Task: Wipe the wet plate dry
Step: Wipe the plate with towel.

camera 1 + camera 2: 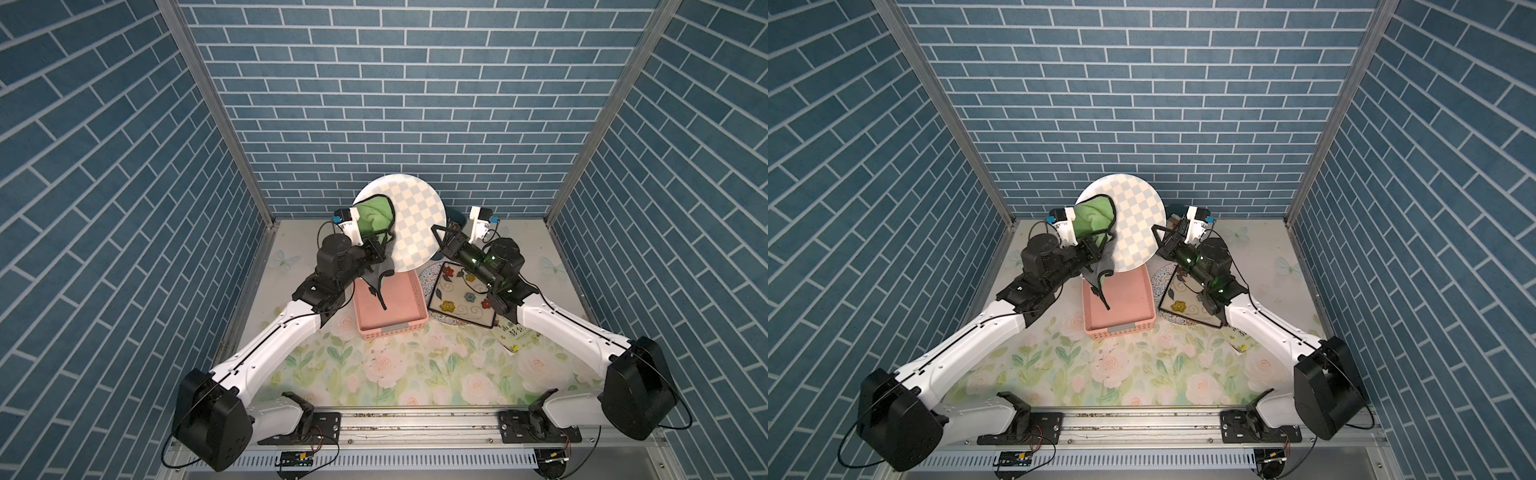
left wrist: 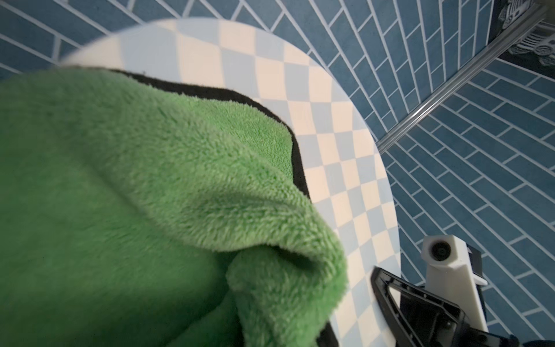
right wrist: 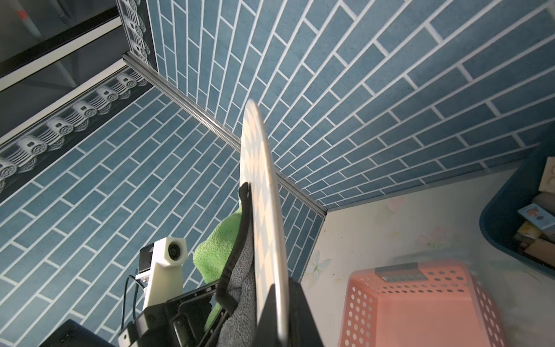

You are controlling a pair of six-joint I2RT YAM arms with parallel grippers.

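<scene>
The checkered plate (image 1: 417, 226) stands on edge above the pink basket (image 1: 390, 330), face toward the left tool (image 1: 376, 246), which is clamped on the green cloth (image 1: 371, 216) against it; the right tool (image 1: 439, 235) pinches its rim.

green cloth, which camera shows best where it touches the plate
Left wrist view: the green cloth fills it, lying on the checkered plate. Both top views show it small; the right wrist view only edge-on.
</scene>
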